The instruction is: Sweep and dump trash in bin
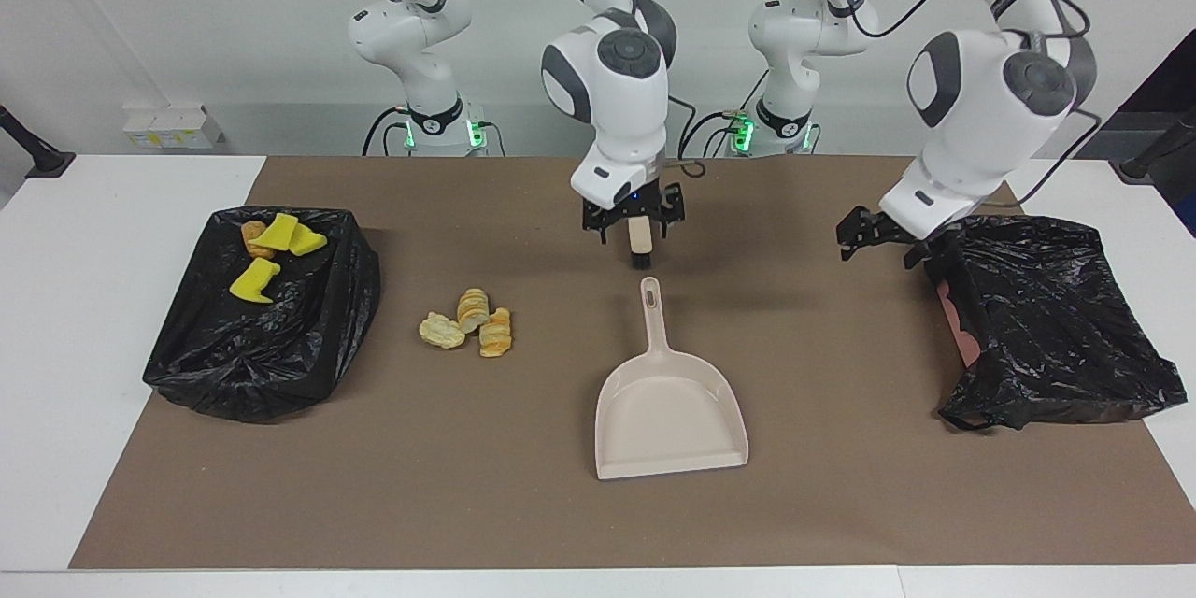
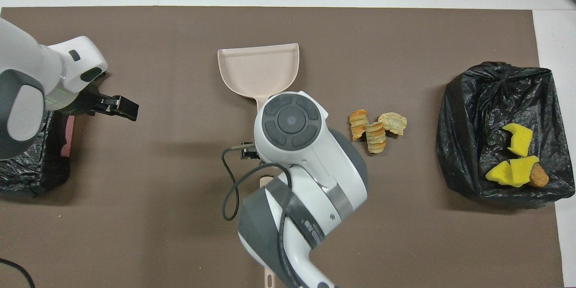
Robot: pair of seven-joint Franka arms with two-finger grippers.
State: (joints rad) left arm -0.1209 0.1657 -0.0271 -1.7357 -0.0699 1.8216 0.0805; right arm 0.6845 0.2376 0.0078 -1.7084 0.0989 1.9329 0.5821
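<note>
Three croissant-like pastries lie together on the brown mat beside the beige dustpan, toward the right arm's end. The dustpan's handle points at the robots. Three yellow wedges and a brown roll lie in the black-bagged bin at the right arm's end. My right gripper is open above the beige brush, which lies on the mat at the dustpan's handle tip. My left gripper hangs beside the other bin.
A second black-bagged bin with a pink rim showing stands at the left arm's end. The brown mat covers most of the white table. In the overhead view the right arm hides its gripper; the brush handle shows beneath it.
</note>
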